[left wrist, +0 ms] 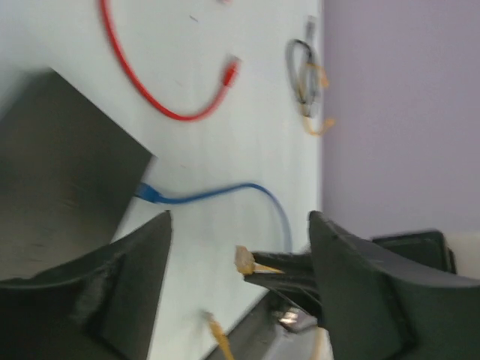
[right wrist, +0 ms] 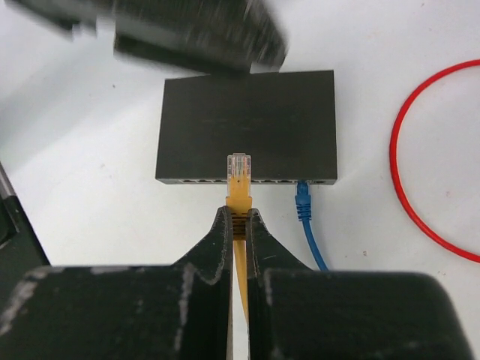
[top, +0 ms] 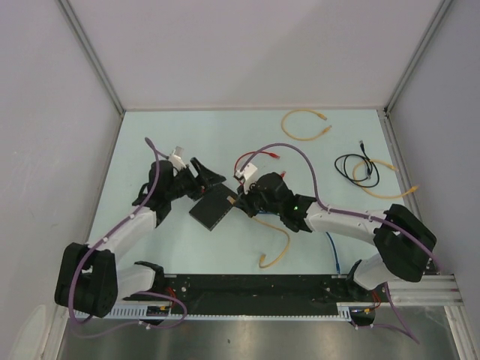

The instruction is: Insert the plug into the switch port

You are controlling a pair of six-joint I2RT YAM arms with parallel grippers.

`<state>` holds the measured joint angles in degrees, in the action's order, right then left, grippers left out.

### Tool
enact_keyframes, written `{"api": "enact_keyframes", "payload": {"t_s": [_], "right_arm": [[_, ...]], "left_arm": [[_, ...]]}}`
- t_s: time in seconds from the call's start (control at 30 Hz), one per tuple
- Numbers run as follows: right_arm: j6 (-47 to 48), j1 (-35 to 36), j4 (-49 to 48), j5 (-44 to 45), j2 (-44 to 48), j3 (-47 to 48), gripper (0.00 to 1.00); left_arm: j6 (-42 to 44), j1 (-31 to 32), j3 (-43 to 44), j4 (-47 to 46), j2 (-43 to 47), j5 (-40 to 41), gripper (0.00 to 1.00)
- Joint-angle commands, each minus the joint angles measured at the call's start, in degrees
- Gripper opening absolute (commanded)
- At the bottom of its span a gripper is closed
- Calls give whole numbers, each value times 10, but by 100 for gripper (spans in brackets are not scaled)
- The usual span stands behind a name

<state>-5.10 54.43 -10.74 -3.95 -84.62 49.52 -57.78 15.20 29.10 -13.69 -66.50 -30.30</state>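
Note:
The switch (top: 211, 208) is a flat matte-black box on the table, also in the right wrist view (right wrist: 247, 124) and the left wrist view (left wrist: 60, 172). Its socket row faces my right gripper (right wrist: 238, 214). That gripper (top: 244, 201) is shut on the yellow cable just behind its clear-tipped plug (right wrist: 238, 169). The plug tip overlaps the socket edge, slightly above the row; I cannot tell if it has entered a port. A blue cable's plug (right wrist: 302, 196) sits in a socket to the right. My left gripper (left wrist: 240, 225) is open and empty, at the switch's far side (top: 201, 180).
A red cable (right wrist: 405, 195) loops right of the switch. The yellow cable trails toward the near rail (top: 274, 247). Another yellow loop (top: 304, 124) and a black-and-yellow cable bundle (top: 360, 169) lie at the back right. Grey walls enclose the table.

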Motion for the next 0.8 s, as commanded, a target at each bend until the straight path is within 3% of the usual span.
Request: {"api": "enact_keyframes", "payload": {"t_s": [0.0, 0.17, 0.3, 0.77], "right_arm": [[26, 15, -4, 30, -20, 1, 0], [32, 30, -14, 74, -64, 1, 0], [32, 37, -7, 97, -102, 14, 0], [26, 31, -21, 128, -169, 40, 0]], "left_arm": [[233, -17, 124, 182, -18, 99, 82], [355, -17, 206, 262, -112, 177, 83], [417, -16, 258, 308, -197, 179, 85], [436, -13, 276, 314, -286, 112, 84]]}}
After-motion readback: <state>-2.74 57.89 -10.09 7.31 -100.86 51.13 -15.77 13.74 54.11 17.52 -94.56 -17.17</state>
